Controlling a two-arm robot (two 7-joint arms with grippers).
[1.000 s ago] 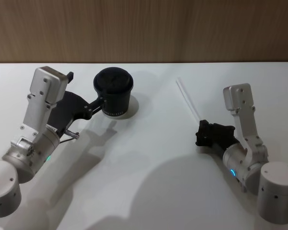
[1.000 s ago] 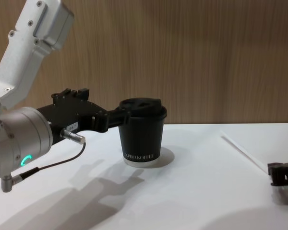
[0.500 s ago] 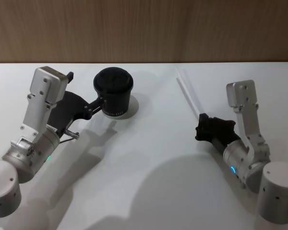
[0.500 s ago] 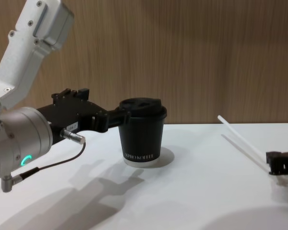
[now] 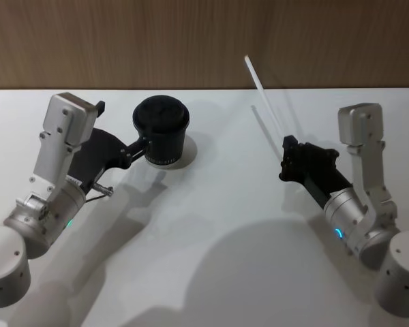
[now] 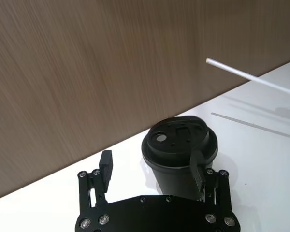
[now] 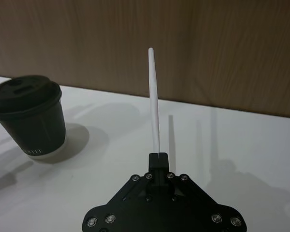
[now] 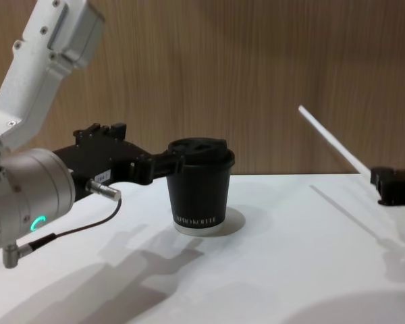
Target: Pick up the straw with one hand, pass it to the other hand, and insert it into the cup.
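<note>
The black lidded cup [image 5: 161, 133] stands on the white table [image 5: 204, 225] at the back left. My left gripper [image 5: 121, 126] hovers beside it, open, with one fingertip [image 6: 197, 168] right at the cup's [image 6: 179, 145] side; whether it touches I cannot tell. My right gripper [image 5: 286, 154] is raised off the table on the right, shut on the lower end of the white straw [image 5: 264, 97]. The straw [image 8: 329, 140] slants up and away toward the wooden wall, clear of the table. In the right wrist view the straw [image 7: 154, 108] rises straight out of the closed fingertips [image 7: 158, 157].
A wood-panelled wall [image 5: 204, 41] runs along the table's far edge. Bare white table lies between the two arms and in front of the cup. The left arm's silver links [image 8: 34, 74] stand tall at the left.
My right gripper has risen and moved back with the straw, lifting it off the table so it now points up toward the wall. The left arm and cup have stayed still.
</note>
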